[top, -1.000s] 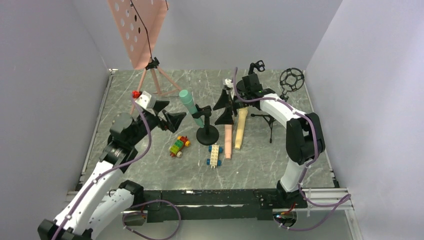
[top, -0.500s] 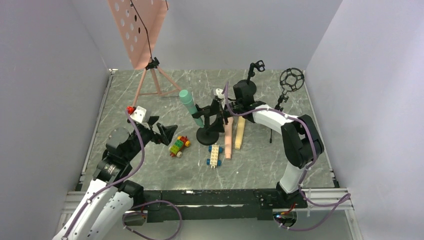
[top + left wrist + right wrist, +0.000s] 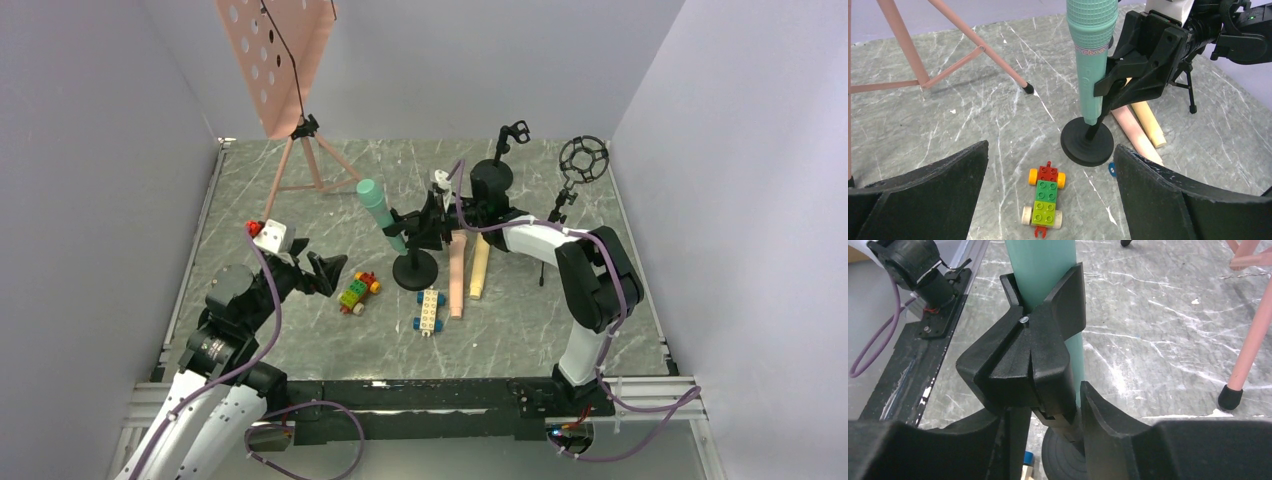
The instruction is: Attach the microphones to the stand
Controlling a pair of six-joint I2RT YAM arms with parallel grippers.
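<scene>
Since a second ago the right arm has shifted only slightly at the small black round-based stand, while the left arm has drawn back toward the near-left corner of the grey marbled table. The right gripper now brackets the stand's black clip, one finger on each side of its joint, with the jaws partly drawn in; one finger lies against the joint, but whether the pair truly clamp it I cannot tell. The left gripper hangs spread wide and empty, well above the table, near the red, green and yellow toy-brick car.

The mint green stick microphone sits in that clip, standing nearly upright, its rounded head leaning up toward the far left; its lower end hangs above the stand's base. The salmon pink microphone and the pale tan-yellow microphone lie flat on the table side by side, just right of the base, with their far ends under the right gripper. A white and yellow toy-brick car with blue wheels rests just beside the pink one's near end. At the far left stands a pink perforated music stand on a tripod; at the far right are a second black clip stand and a black ring-shaped mount.
</scene>
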